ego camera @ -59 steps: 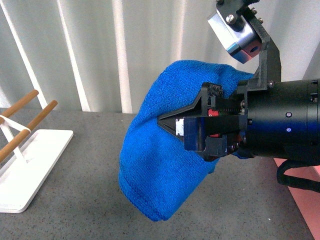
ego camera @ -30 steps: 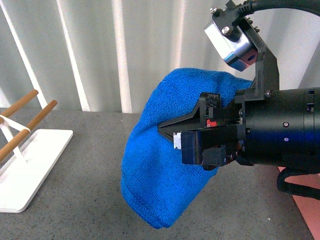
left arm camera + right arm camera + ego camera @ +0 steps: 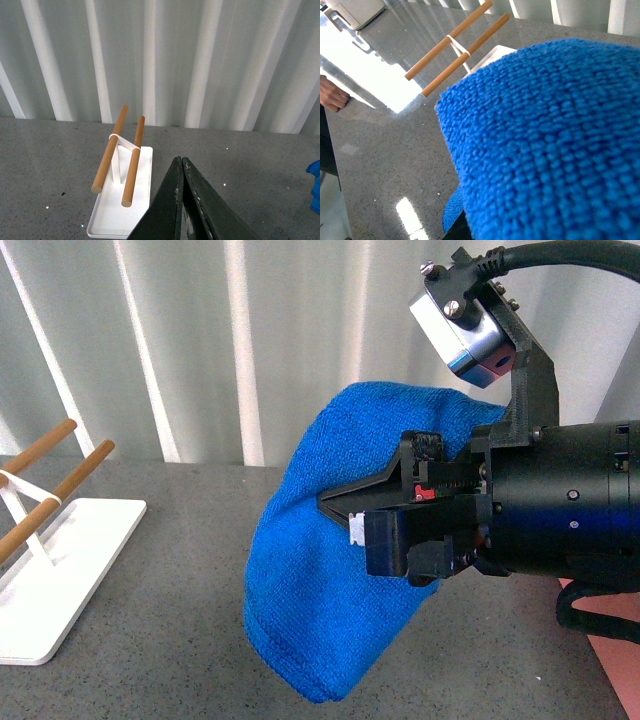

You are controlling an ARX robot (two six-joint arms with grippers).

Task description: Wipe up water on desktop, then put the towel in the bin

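Towel (image 3: 320,590) hangs above the desktop (image 3: 150,640), clamped in the right gripper (image 3: 345,512). Its loose bulk could slip free, or drape over the rim of the bin (image 3: 615,680) low at the right instead of dropping in. Farther off, the left gripper (image 3: 181,167) is pinched together, empty, near the white rack (image 3: 120,210).

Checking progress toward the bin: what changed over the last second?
The right pincer, shut on the towel, dropped slightly toward the desktop, carrying the towel with it. The grip held, and the white rack did not move.
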